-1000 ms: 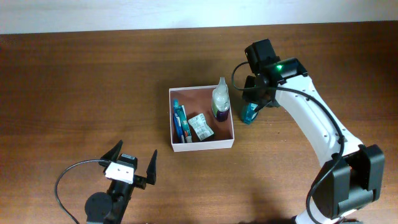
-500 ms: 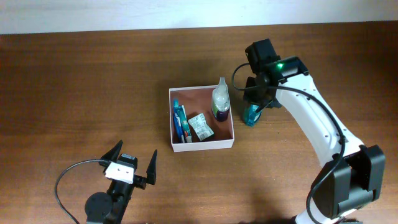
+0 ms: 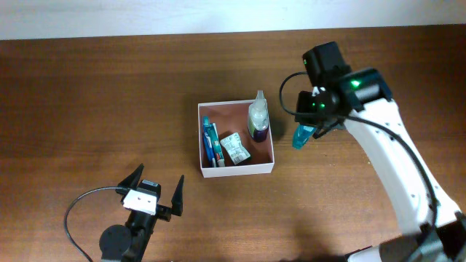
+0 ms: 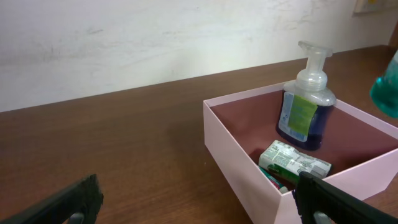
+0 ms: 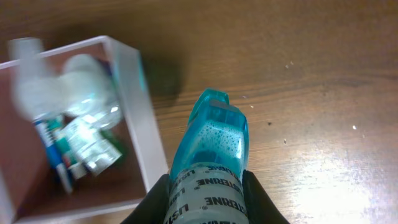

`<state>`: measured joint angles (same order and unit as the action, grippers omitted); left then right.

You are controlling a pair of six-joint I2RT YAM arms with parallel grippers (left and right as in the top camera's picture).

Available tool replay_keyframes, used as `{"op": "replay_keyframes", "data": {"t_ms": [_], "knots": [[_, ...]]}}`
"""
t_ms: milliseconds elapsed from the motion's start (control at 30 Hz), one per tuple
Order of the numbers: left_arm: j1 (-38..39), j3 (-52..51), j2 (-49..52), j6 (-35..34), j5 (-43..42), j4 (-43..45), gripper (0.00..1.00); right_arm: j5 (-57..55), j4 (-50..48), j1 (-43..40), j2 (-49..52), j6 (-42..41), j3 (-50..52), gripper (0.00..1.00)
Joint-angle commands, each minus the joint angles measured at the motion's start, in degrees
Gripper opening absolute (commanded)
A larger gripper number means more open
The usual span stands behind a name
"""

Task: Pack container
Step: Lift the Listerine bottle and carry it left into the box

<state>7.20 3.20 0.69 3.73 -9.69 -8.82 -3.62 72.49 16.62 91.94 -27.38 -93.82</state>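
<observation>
The container [image 3: 236, 170] is a square white-walled box with a reddish-brown inside at the table's middle. It holds a clear pump bottle [image 3: 258, 117] with dark liquid, a toothpaste tube [image 3: 210, 143] and a small packet [image 3: 235, 148]. My right gripper [image 3: 312, 124] is shut on a teal mouthwash bottle [image 3: 301, 136] and holds it above the table just right of the container. In the right wrist view the bottle [image 5: 210, 155] fills the jaws [image 5: 205, 199], with the container's wall [image 5: 142, 118] to its left. My left gripper [image 3: 154, 193] is open and empty, near the front left.
The left wrist view shows the container [image 4: 239, 155] and the pump bottle [image 4: 306, 106] ahead on the right, with a white wall behind the table. The table is dark brown wood [image 3: 109, 109].
My right gripper has lifted the teal bottle off the table and moved slightly right and toward the front. The left arm has not moved.
</observation>
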Motion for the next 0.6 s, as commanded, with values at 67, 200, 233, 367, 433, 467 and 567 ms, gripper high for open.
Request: {"op": "replay_keyframes", "data": {"t_ms": [67,200,233,367,433,467,567], "knots": [[-0.13,-0.55,-0.37,1.09,-0.61,0.17,0.99,3.67,0.50,1.92,-6.88,3.63,-2.25,0.22],[-0.13,-0.55,-0.37,1.07,-0.61,0.17,1.00,3.65,1.31,5.62,-7.65,4.59,-3.32,0.22],[-0.13,-0.55,-0.37,1.07,-0.61,0.17,1.00,3.65,1.33,6.21,-7.65,4.92,-3.45,0.22],[-0.13,-0.55,-0.37,1.07,-0.61,0.17,0.99,2.86,1.22,11.89,-7.63,6.84,-3.61,0.23],[-0.13,-0.55,-0.39,1.09,-0.61,0.17,1.00,2.80,1.27,13.44,-7.63,8.50,-3.61,0.23],[-0.13,-0.55,-0.37,1.09,-0.61,0.17,1.00,2.80,1.29,14.01,-7.56,9.25,-3.61,0.23],[-0.13,-0.55,-0.37,1.07,-0.61,0.17,0.99,2.75,1.29,15.65,-7.19,11.89,-3.58,0.23]]}}
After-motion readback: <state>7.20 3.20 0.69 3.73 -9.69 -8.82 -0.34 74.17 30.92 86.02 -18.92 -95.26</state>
